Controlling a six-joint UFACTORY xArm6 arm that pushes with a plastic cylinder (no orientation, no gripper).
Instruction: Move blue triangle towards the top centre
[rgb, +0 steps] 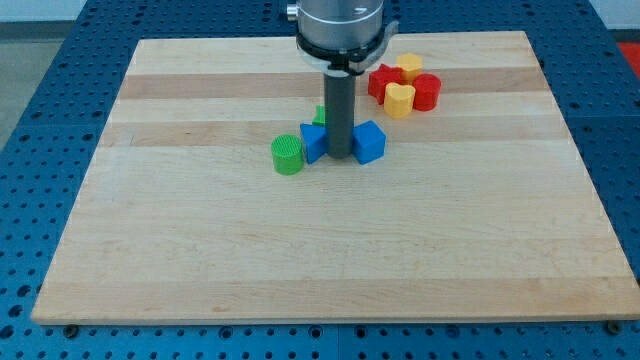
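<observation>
Surface: pale wooden board (330, 250) with visible plank seams, lying on a blue perforated table (60, 60) that shows on all sides of it.
Arm: metal-collared housing (340, 25) entering from the view's top centre, ending in a straight dark rod (338, 110).
My tip: (338, 154) resting on the board a little above the board's middle, standing between the two blue blocks and touching or just beside both.
Fingers: the rod has none; nothing is grasped.
Blue triangle: (312, 142) just to the view's left of the rod, partly hidden by it; shape only partly readable.
Blue cube: (370, 142) just to the view's right of the rod, angular, with a lighter top face.
Green cylinder: (287, 155) upright, touching or just beside the blue triangle on the view's left.
Second green block: (320, 114) a sliver showing behind the rod, toward the view's top; shape cannot be told.
Red and yellow cluster: near the view's top right, well apart from my tip; a red block (382, 80), a yellow block (408, 67), a yellow heart-like block (399, 99), a red cylinder (427, 91), packed together.
</observation>
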